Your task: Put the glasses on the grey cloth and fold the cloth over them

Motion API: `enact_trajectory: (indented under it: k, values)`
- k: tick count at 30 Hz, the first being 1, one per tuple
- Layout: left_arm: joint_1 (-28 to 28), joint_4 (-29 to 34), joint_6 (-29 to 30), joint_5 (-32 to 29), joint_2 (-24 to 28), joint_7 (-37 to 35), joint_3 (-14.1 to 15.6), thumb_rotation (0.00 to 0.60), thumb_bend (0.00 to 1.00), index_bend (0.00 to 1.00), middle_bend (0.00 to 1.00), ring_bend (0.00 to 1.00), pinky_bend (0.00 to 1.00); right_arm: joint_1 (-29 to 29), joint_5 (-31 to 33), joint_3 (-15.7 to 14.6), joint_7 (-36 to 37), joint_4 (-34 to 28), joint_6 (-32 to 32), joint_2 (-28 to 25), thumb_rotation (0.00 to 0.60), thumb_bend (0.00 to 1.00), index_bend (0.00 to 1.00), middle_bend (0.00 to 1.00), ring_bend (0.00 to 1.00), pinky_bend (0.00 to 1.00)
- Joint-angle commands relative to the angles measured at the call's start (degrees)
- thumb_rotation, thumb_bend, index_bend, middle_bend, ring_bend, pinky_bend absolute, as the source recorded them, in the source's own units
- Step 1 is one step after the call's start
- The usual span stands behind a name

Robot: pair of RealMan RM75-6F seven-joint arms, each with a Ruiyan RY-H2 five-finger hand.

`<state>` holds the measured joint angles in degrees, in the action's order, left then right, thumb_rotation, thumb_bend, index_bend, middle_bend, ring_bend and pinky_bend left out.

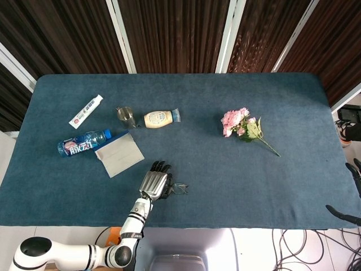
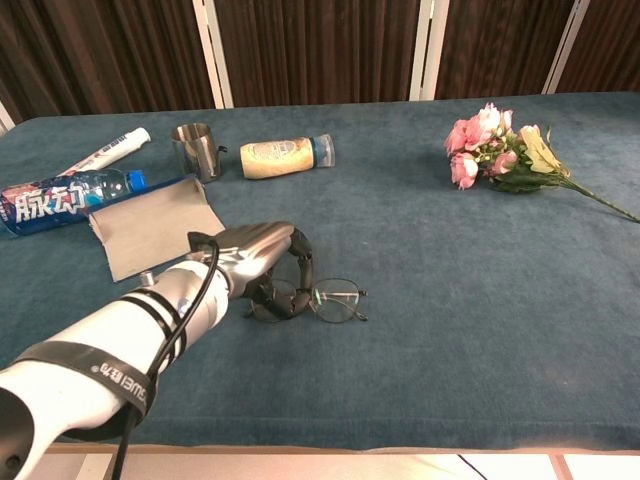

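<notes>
Fingers [image 2: 297, 252] of the left hand [image 2: 258, 262] are curling down over the left end of the glasses [image 2: 322, 299], closing around the frame there — the dark fingertips are wrapping the near lens and temple, though the chest view does not make plain whether the frame is actually being lifted off the table [image 2: 450, 300]. The rest of the glasses are lying flat on the blue surface, the far lens and its temple sticking out to the right of the hand. From the head view the hand [image 1: 157, 182] is covering most of the frame, with only one lens of the glasses [image 1: 179, 187] peeking out beside it.

The grey cloth [image 2: 152, 225] is lying spread on the table just up and to the left of the hand, apart from the glasses — its near corner is sitting close to the forearm. Beyond it, a water bottle [image 2: 62, 198] is lying on its side against the cloth's far left edge, with a toothpaste tube [image 2: 106, 150] further back. A small metal cup [image 2: 195, 150] is standing upright beside a bottle of pale sauce [image 2: 283, 155] lying on its side. A bunch of pink flowers [image 2: 505, 150] is resting well apart on the right.

The right hand [image 1: 348, 197] is hanging off the table's right edge, fingers spread, holding nothing.
</notes>
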<state>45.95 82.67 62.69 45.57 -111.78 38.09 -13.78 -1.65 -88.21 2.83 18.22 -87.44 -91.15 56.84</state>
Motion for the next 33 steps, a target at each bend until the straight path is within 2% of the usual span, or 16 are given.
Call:
enact_trajectory:
  k: [1, 14, 19, 24, 29, 33]
  values:
    - [0.0, -0.1, 0.0, -0.1, -0.1, 0.0, -0.1, 0.600, 0.46, 0.60, 0.18, 0.06, 0.02, 0.0, 0.0, 0.0, 0.0, 0.0, 0.0, 0.0, 0.600, 0.13, 0.00, 0.00, 0.00, 0.00]
    - [-1.4, -2.3, 1.7, 3.5, -0.2, -5.3, -1.1, 0.600, 0.48, 0.67, 0.20, 0.08, 0.02, 0.1, -0.3, -0.1, -0.8, -0.2, 0.3, 0.1, 0.600, 0.13, 0.00, 0.00, 0.00, 0.00]
    - [-2.4, -2.0, 3.2, 5.6, 1.6, -7.2, -1.7, 0.600, 0.48, 0.67, 0.20, 0.08, 0.02, 0.1, -0.1, -0.1, -1.0, -0.2, 0.5, 0.1, 0.600, 0.13, 0.00, 0.00, 0.00, 0.00]
    - [-3.3, -2.2, 4.5, 6.2, 4.1, -8.8, -3.6, 0.600, 0.46, 0.67, 0.20, 0.08, 0.02, 0.2, -0.1, -0.1, -1.5, -0.3, 0.6, 0.3, 0.600, 0.13, 0.00, 0.00, 0.00, 0.00]
    - [-3.2, -7.1, 6.2, 6.6, 5.1, -9.1, -5.7, 0.600, 0.46, 0.67, 0.20, 0.08, 0.02, 0.2, -0.1, 0.0, -2.1, -0.3, 0.5, 0.5, 0.600, 0.13, 0.00, 0.00, 0.00, 0.00]
    - [-3.2, -10.6, 5.4, 4.8, 5.5, -9.3, -7.2, 0.600, 0.45, 0.67, 0.19, 0.08, 0.02, 0.4, 0.0, 0.0, -2.5, -0.4, 0.8, 0.7, 0.600, 0.13, 0.00, 0.00, 0.00, 0.00]
